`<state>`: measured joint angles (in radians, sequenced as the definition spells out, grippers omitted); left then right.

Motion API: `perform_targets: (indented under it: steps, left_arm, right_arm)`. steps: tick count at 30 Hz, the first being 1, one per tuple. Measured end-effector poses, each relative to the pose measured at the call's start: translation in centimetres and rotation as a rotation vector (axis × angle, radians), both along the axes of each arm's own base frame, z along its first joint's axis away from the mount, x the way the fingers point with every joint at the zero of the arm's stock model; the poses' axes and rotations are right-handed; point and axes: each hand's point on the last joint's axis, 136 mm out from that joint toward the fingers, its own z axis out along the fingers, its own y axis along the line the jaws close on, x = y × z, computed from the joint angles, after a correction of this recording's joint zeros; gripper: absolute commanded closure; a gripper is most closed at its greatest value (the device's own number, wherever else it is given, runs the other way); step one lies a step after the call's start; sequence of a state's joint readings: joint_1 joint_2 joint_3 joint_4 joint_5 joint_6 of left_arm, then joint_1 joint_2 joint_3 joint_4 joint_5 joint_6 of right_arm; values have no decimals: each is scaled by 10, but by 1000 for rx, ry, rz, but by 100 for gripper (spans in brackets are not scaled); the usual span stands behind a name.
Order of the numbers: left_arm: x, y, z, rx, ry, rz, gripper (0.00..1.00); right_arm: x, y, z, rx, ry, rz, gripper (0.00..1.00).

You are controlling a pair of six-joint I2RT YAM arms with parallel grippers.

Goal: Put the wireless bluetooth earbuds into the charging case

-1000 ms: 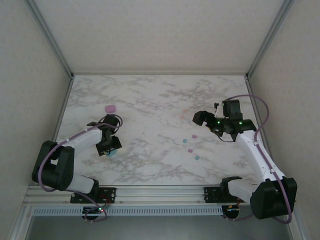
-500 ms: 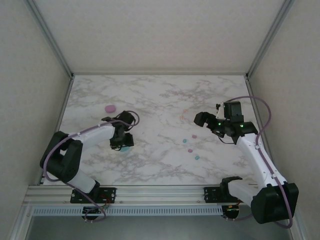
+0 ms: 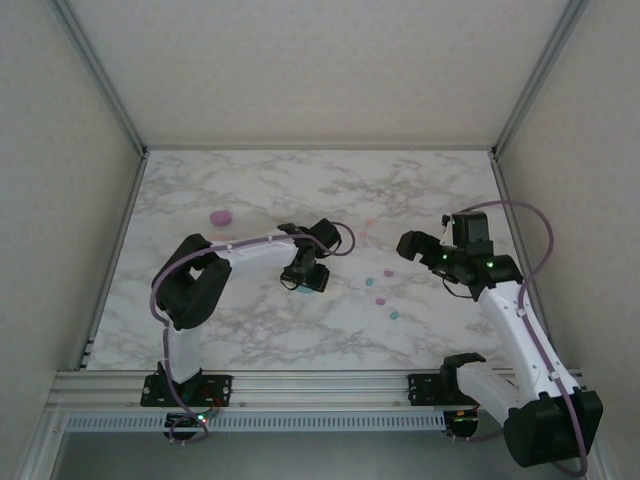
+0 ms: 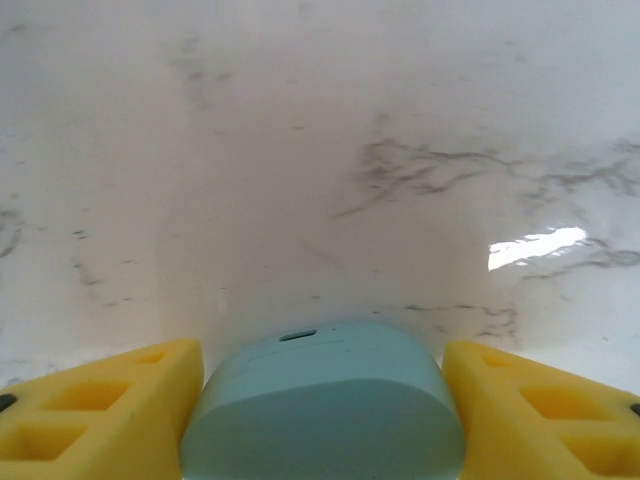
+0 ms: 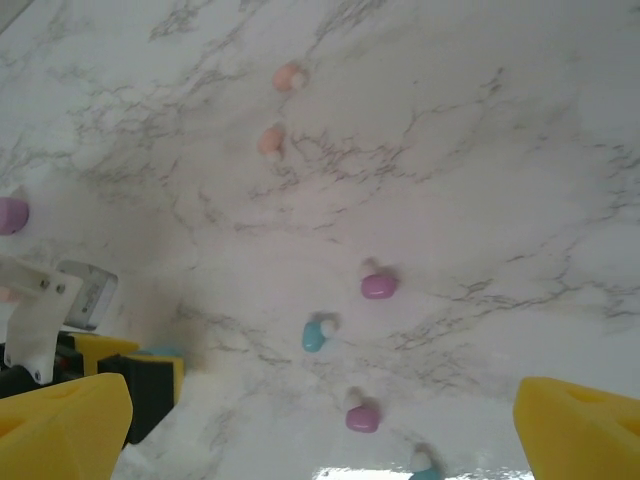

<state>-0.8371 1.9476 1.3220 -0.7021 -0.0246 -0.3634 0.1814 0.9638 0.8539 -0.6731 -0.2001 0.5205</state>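
A teal charging case point(image 4: 325, 400) sits between my left gripper's yellow fingers point(image 4: 100, 410), which press on both its sides. From above, the left gripper point(image 3: 305, 275) holds it low over the table's middle, just left of the earbuds. Loose on the marble lie two peach earbuds point(image 5: 288, 76) point(image 5: 270, 140), two magenta ones point(image 5: 377, 285) point(image 5: 361, 416) and two teal ones point(image 5: 315, 333) point(image 5: 425, 465). My right gripper point(image 3: 410, 243) hovers open above and to the right of them, nothing between its fingers point(image 5: 60, 430).
A purple round case point(image 3: 220, 216) lies at the far left of the table. The earbuds point(image 3: 380, 300) are scattered right of centre. Metal frame posts and white walls bound the marble table point(image 3: 250, 330) on three sides.
My left arm has swept to the right, carrying the teal case from the left side to the middle. The right gripper has drifted slightly right and down.
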Motion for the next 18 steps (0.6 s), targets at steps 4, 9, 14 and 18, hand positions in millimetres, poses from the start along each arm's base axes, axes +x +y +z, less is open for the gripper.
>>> perform_targets:
  steps: [4,9,14,18]
  left_arm:
    - [-3,-2,-2,4,16,-47,23]
    - [-3,-1,-1,10,14,-80,13]
    - [3,4,29,-54,-68,-33,4]
    - [16,33,96,-214,-260,92,0]
  right_arm:
    - [-2,-5,2,-23,-25,-13,1]
    - [5,-7,3,-44,-69,-3,1]
    - [24,6,9,-54,-176,99,14]
    - [39,37,1,-60,-215,316,23]
